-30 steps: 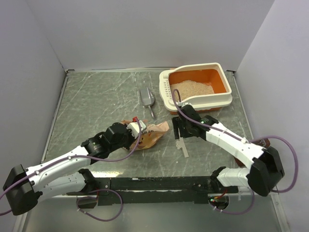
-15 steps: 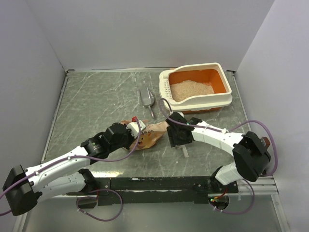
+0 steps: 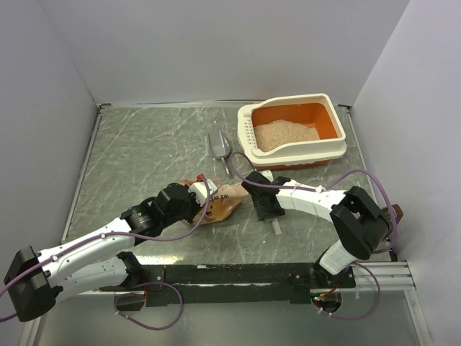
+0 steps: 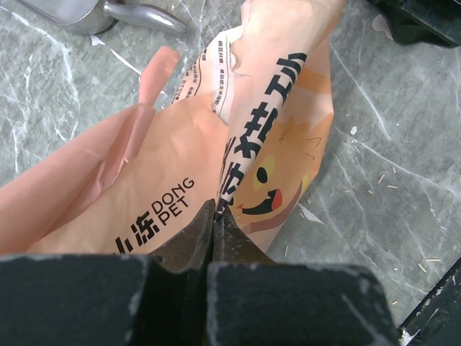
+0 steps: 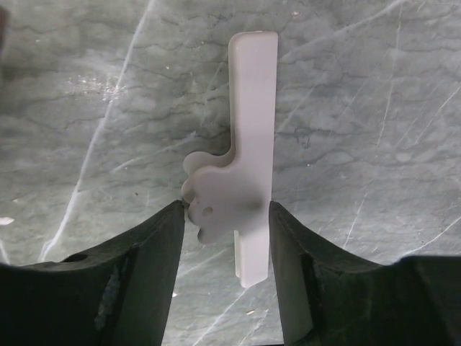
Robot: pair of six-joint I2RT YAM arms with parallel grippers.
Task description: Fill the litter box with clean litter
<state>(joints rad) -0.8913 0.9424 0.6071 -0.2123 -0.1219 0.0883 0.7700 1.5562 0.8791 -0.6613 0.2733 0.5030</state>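
Note:
The litter box [image 3: 302, 149] stands at the back right, its orange basin holding pale beige clean litter [image 3: 287, 134]. The tan-orange printed bag [image 3: 225, 202] lies crumpled on the table mid-left. My left gripper [image 3: 207, 203] is shut on a fold of the bag [image 4: 274, 144], jaws pinched together [image 4: 216, 210]. My right gripper [image 3: 265, 210] is low on the table right of the bag. Its jaws [image 5: 227, 209] are closing around a flat white plastic clip [image 5: 252, 108], whose end sticks out towards me [image 3: 275, 225].
A grey metal scoop [image 3: 218, 146] lies left of the litter box, its handle towards the bag; it also shows in the left wrist view [image 4: 79, 9]. Grey walls close in the table on three sides. Small litter specks lie near the bag.
My right arm came down to the white clip and settled its jaws around it. The left arm and the bag have not moved.

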